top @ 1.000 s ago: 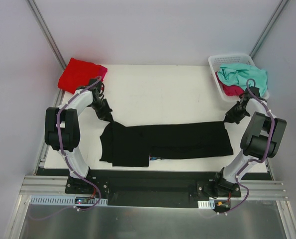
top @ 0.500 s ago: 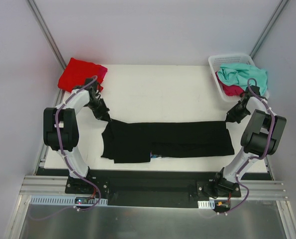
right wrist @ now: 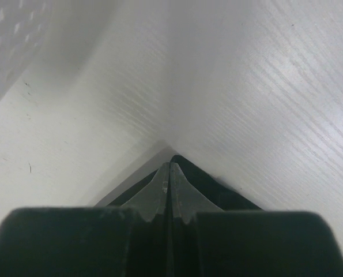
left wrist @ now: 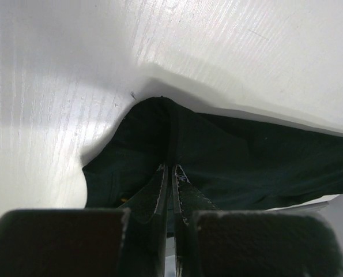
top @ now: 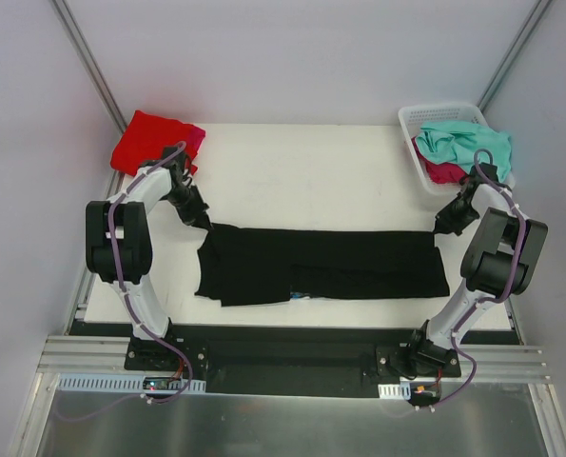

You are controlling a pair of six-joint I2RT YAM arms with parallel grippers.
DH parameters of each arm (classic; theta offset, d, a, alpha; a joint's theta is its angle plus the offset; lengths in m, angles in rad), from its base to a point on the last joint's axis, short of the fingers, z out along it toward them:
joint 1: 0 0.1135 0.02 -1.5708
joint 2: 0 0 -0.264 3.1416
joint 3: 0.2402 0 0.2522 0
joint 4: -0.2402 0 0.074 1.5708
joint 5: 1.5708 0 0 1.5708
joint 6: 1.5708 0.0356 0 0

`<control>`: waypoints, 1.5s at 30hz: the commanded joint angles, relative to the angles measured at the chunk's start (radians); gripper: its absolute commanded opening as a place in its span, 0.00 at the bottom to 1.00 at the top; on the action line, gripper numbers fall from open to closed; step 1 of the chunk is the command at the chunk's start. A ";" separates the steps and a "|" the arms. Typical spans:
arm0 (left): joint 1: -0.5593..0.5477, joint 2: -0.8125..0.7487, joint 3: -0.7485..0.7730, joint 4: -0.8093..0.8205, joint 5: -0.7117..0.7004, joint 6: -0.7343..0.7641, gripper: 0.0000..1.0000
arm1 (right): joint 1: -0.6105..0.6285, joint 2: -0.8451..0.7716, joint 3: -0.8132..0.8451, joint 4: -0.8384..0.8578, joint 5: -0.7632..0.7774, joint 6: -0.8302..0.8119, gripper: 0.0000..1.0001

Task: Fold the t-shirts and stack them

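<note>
Jaws on both sides are shut on cloth: our left jaws pinch the far left corner of the black t-shirt [left wrist: 234, 150], and our right jaws are pressed together on its far right corner, where only a dark point of fabric shows against the white worktop [right wrist: 246, 86]. Between the two grips the shirt lies as a long dark band across the near half of the worktop, its far edge drawn nearly straight from the left arm [top: 121, 238] to the right arm [top: 497, 252]. We judge that both corners are held so the edge stays taut and the cloth spreads flat before the next fold. A small pale patch peeks out at its near edge; we cannot tell what it is. Further out, a red t-shirt [top: 149, 140] sits at the far left corner, likely the start of the stack, while the white basket [top: 411, 119] at the far right holds a teal t-shirt [top: 463, 141] over a magenta one [top: 441, 173], apparently waiting their turn. Compared with a second ago, the left end of the black shirt no longer sags toward the near edge; the band is narrower, straighter and drawn slightly farther from us.
</note>
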 commanded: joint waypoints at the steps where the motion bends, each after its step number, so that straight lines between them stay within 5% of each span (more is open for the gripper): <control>1: 0.012 0.018 0.043 -0.015 0.001 0.020 0.00 | -0.020 0.006 0.051 0.009 0.078 0.005 0.01; 18: 0.012 0.067 0.069 -0.008 0.012 0.006 0.00 | -0.020 0.028 0.049 0.016 0.098 -0.004 0.01; 25: 0.041 0.039 0.095 0.032 -0.040 -0.020 0.02 | -0.020 -0.017 0.025 0.083 0.006 -0.015 0.25; 32: 0.067 0.044 0.165 0.038 -0.019 -0.012 0.12 | 0.009 -0.101 0.017 0.112 -0.051 -0.034 0.38; 39: 0.065 0.038 0.159 0.028 -0.008 -0.001 0.33 | 0.127 -0.210 0.074 0.042 -0.058 -0.088 0.40; 45: -0.046 -0.119 0.110 0.032 0.007 -0.067 0.39 | 0.264 -0.276 0.075 -0.046 -0.086 -0.085 0.40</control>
